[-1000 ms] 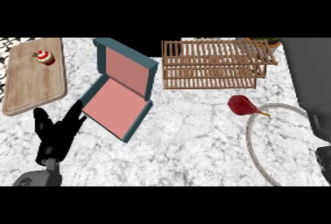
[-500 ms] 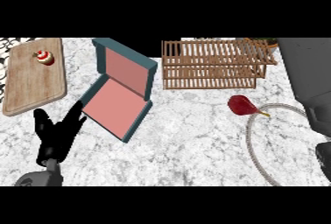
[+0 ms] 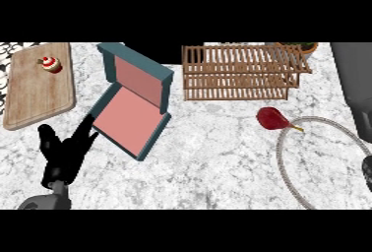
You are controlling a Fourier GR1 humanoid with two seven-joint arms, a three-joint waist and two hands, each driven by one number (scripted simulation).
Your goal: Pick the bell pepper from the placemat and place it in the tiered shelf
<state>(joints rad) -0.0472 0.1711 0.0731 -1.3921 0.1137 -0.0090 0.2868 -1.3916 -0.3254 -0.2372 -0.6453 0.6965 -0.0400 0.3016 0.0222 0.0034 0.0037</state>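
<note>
Since the earlier frame the right robot hand (image 3: 367, 173) has drawn back slightly at the right edge, low in the frame; the rest looks unchanged. The bell pepper (image 3: 273, 118), dark red, lies right of centre on the placemat's (image 3: 291, 172) rim, its stem pointing lower right. The right robot hand sits below and right of it, nearer, so it likely does the reaching; its fingers are cut off, state unclear. The tiered shelf (image 3: 243, 71) stands above the pepper. The left robot hand (image 3: 64, 152) rests open at lower left on the worktop (image 3: 210, 162).
</note>
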